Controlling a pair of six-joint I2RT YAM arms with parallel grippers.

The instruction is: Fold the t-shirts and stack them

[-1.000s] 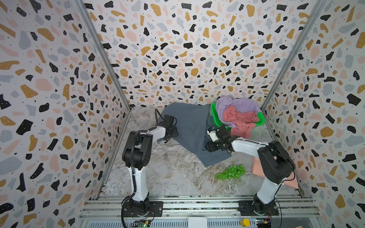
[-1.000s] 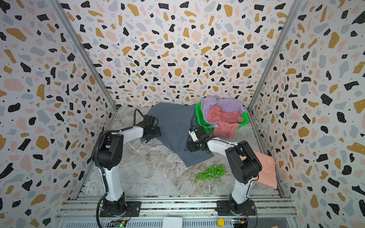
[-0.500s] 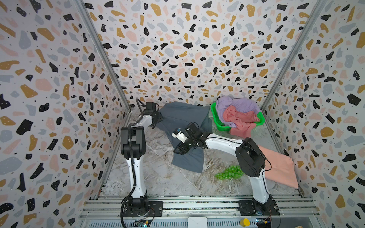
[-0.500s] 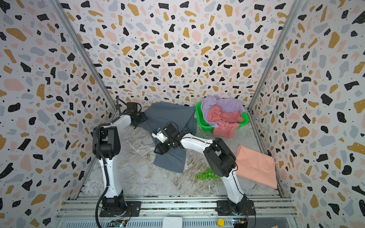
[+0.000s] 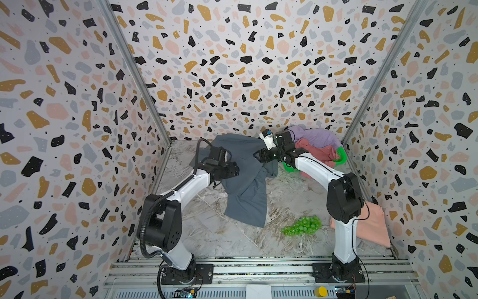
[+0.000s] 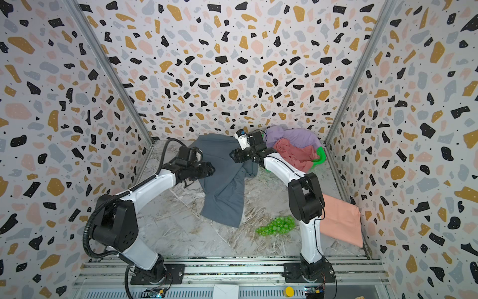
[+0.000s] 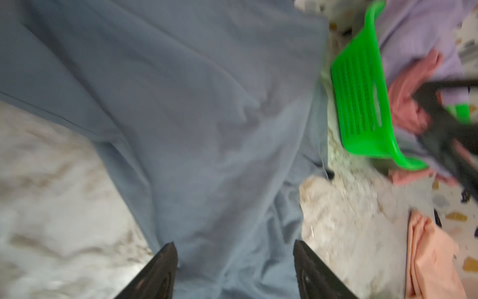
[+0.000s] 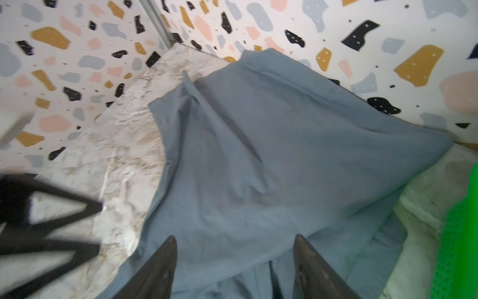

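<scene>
Smeared by blur in the left wrist view. In the left wrist view, only the tips of two black fingers (image 7: 165, 269) inside the picture, the rest cut off at the edge. Same cropping in the right wrist view for the fingers (image 8: 310, 266) there.

In both top views, most of the green basket (image 5: 341, 154) hidden behind the right forearm and under its load, with just a curl of rim showing at 2 o'clock. Also covered: a strip of the salmon peach t-shirt (image 5: 375, 222), behind the right elbow at 4 o'clock. Collar and sleeves of the slate grey t-shirt (image 5: 245, 196) lost among its folds. Impossible to tell from above whether any fingertip touches cloth.

Spread wide, with nothing pinched: the left claw (image 5: 231, 170), at the grey t-shirt's 9 o'clock edge and pointing toward 3 o'clock. In its wrist view, grey cloth (image 7: 194, 103) beyond and under the gap.

Likewise spread and empty: the right claw (image 5: 260, 156), over the shirt's 1 o'clock corner and pointing toward 9 o'clock, with grey cloth (image 8: 271, 155) filling the view ahead.

Between the two claws, the grey t-shirt itself, crumpled, reaching from the back wall at 12 o'clock down to the middle of the marbled surface (image 5: 207, 233).

Heaped in the basket at 2 o'clock, just behind the right wrist: the lilac t-shirt (image 5: 315, 137) and the rose pink t-shirt (image 5: 320, 152). Flat and squared at 4 o'clock by the right wall, well apart from both claws: the peach one. At 5 o'clock, between grey hem and peach cloth, green grapes (image 5: 302, 225).
</scene>
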